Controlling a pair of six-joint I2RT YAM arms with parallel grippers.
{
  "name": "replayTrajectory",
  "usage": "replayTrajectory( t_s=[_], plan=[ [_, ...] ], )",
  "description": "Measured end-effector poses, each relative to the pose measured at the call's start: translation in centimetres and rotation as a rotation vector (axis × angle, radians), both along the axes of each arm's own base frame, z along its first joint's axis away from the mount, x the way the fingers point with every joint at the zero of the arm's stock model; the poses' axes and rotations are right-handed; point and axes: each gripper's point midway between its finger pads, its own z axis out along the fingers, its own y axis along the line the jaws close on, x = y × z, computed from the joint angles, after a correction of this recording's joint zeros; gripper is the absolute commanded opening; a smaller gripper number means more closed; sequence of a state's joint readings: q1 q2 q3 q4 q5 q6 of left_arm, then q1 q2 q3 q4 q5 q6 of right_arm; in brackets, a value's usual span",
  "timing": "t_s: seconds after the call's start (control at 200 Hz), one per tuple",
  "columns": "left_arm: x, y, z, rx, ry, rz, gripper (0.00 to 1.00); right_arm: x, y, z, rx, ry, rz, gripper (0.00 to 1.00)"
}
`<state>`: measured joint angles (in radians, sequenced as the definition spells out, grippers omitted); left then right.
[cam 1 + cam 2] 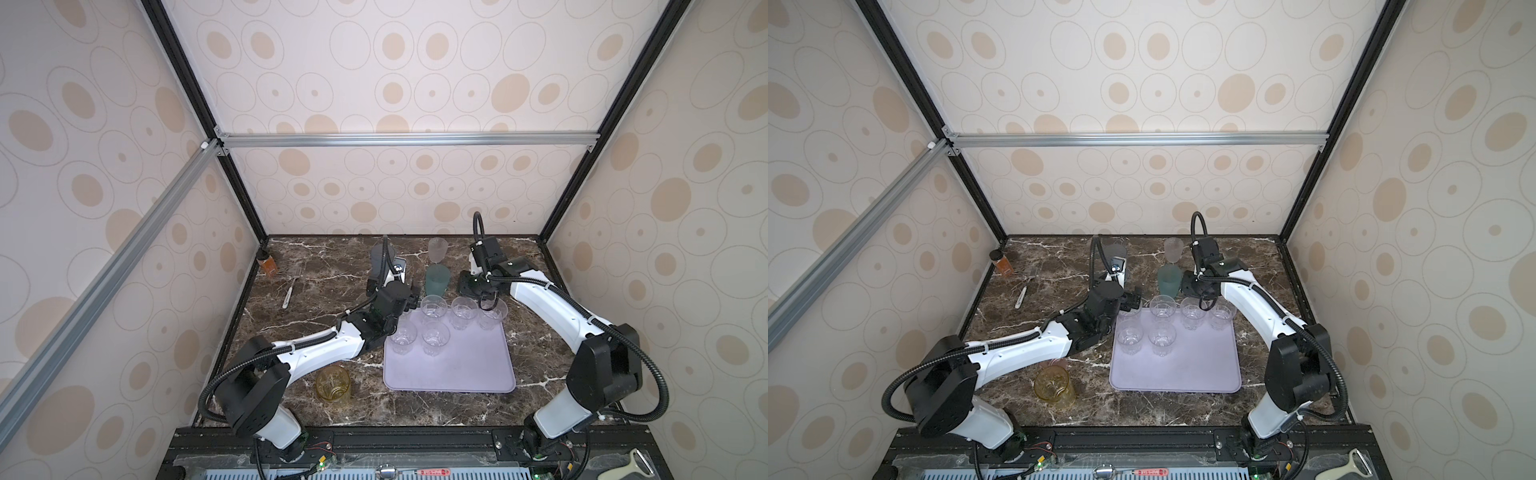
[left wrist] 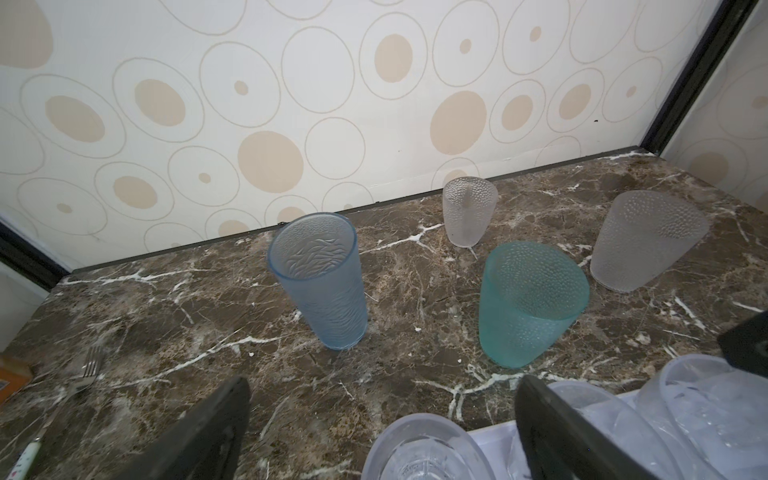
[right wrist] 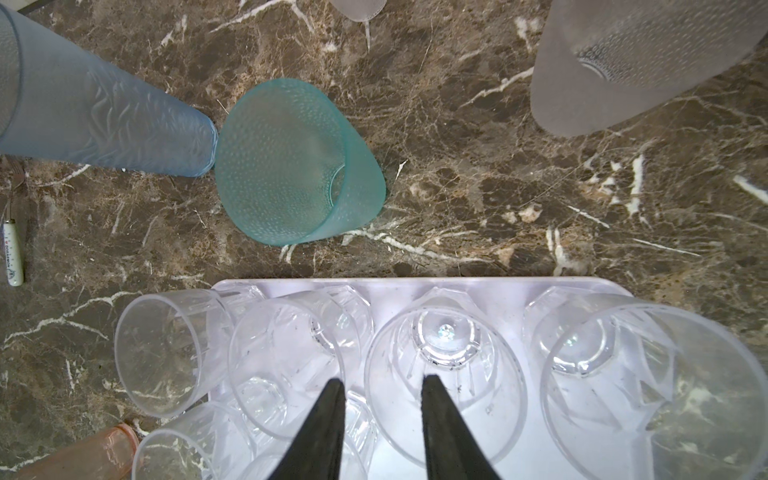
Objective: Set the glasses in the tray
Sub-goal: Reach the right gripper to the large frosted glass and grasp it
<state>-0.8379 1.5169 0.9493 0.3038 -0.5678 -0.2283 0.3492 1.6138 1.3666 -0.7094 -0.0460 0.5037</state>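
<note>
Bright, even, diffuse light; shadows on tabletop (image 1: 324, 266) faint. Both top views sharp, walls (image 1: 415, 83) bowed toward edges. Right wrist view: tray (image 3: 415, 286) glares near-white; nearest glasses (image 3: 602, 374) stretched, slightly soft.

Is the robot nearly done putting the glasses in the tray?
About halfway. Six clear glasses stand in the tray. Neither gripper holds anything: the left gripper is open well above the table, the right gripper hovers over them. Still on the table: blue-grey, teal, two frosted, amber and pink glasses.
</note>
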Motion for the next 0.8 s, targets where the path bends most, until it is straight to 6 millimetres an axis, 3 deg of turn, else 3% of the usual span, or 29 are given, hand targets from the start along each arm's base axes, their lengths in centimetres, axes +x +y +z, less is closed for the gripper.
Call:
replayTrajectory(
  t_s=[0.135,0.285,0.435,0.63,0.8],
  plan=[
    [-0.8,1.2,1.5,-0.041,-0.031,0.018,0.99,0.3,-0.2,0.5,-0.013,-0.017,-0.002,0.35],
    [-0.8,1.0,2.6,-0.073,-0.058,0.008,0.98,0.7,-0.5,1.4,-0.018,-0.059,-0.004,0.35],
    [-0.9,0.2,2.7,-0.074,-0.050,-0.039,0.97,0.9,-0.7,1.6,-0.012,-0.102,-0.011,0.35],
    [-1.0,-1.3,3.0,-0.072,-0.024,-0.116,0.96,0.9,-1.2,0.3,-0.009,-0.103,-0.027,0.36],
    [-0.5,-2.7,2.9,-0.018,0.005,-0.156,0.96,1.8,-2.0,0.7,-0.004,-0.129,-0.051,0.36]
  ],
)
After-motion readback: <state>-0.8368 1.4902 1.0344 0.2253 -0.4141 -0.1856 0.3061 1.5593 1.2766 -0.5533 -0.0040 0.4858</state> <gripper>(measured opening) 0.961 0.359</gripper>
